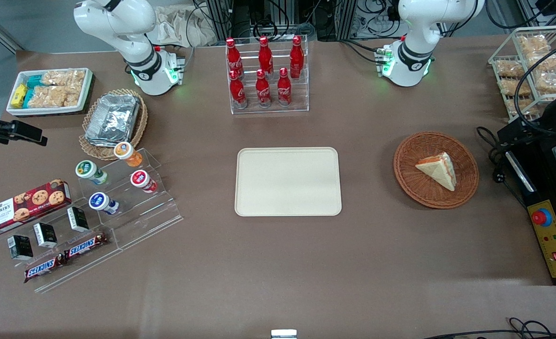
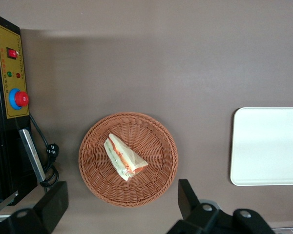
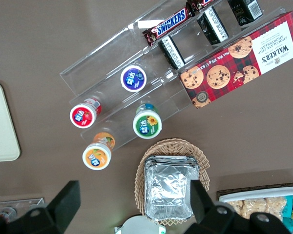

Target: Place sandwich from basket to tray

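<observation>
The sandwich (image 1: 438, 170), a white wedge with orange-red and green filling, lies in the round reddish-brown basket (image 1: 403, 169) toward the working arm's end of the table. The beige tray (image 1: 287, 181) lies empty beside the basket, at mid-table. My left gripper (image 1: 513, 134) hangs high above the table beside the basket, at the working arm's end, open and empty. In the left wrist view the gripper (image 2: 121, 207) has its fingers (image 2: 188, 197) spread wide, apart from the basket (image 2: 158, 185), the sandwich (image 2: 124, 158) and the tray (image 2: 268, 146).
A yellow control box with a red button (image 1: 549, 235) and a black cable (image 1: 494, 155) lie close beside the basket. A rack of cola bottles (image 1: 265, 75) stands farther from the camera than the tray. A wire snack rack (image 1: 532, 66) stands at the working arm's end.
</observation>
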`<state>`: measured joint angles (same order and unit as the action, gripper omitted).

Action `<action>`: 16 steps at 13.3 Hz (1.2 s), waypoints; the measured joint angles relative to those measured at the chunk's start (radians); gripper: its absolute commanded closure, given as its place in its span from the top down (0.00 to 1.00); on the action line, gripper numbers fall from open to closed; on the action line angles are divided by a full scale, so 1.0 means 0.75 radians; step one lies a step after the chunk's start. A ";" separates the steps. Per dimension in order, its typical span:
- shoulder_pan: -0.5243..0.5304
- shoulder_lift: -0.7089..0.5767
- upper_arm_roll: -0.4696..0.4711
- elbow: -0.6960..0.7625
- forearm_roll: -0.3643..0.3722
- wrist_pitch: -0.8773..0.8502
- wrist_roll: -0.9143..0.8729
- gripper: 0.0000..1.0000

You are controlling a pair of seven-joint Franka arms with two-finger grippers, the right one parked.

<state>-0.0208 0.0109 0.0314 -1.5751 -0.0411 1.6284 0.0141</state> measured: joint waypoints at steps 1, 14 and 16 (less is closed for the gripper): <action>0.000 0.000 0.000 0.003 0.000 -0.009 0.000 1.00; -0.001 -0.085 -0.005 -0.267 0.000 0.102 -0.746 1.00; -0.001 -0.188 -0.004 -0.508 0.000 0.275 -0.883 1.00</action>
<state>-0.0213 -0.1299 0.0281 -1.9559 -0.0411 1.8344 -0.6485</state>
